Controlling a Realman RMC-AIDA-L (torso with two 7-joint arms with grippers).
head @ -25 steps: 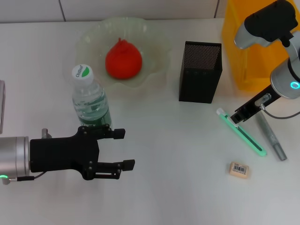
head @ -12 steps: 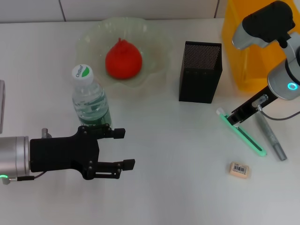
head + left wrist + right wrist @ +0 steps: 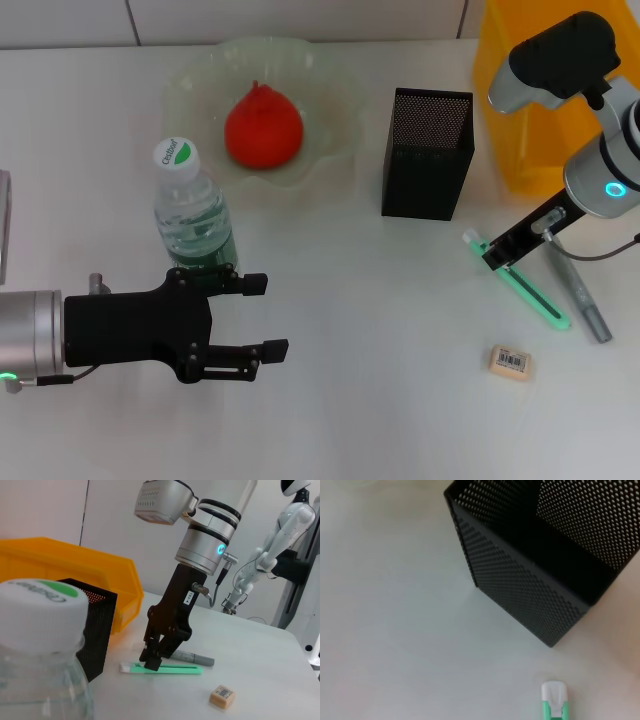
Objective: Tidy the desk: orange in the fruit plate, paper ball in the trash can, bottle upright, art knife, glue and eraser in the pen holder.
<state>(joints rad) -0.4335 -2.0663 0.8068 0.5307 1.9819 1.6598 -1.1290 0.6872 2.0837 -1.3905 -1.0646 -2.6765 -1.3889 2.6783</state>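
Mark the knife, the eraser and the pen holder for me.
knife [image 3: 530, 294], head view, middle of the green body
eraser [image 3: 509, 362], head view, barcode label
pen holder [image 3: 425, 170], head view, front mesh wall

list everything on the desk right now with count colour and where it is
orange: 1, red-orange, in the fruit plate
fruit plate: 1, pale green, far centre-left
bottle: 1, clear, green label, upright, near the plate
pen holder: 1, black mesh, centre
trash can: 1, yellow, far right
art knife: 1, mint green, lying right
glue: 1, grey, beside the knife
eraser: 1, beige, near right
left end effector: open, beside the bottle
right end effector: down at the knife's white end
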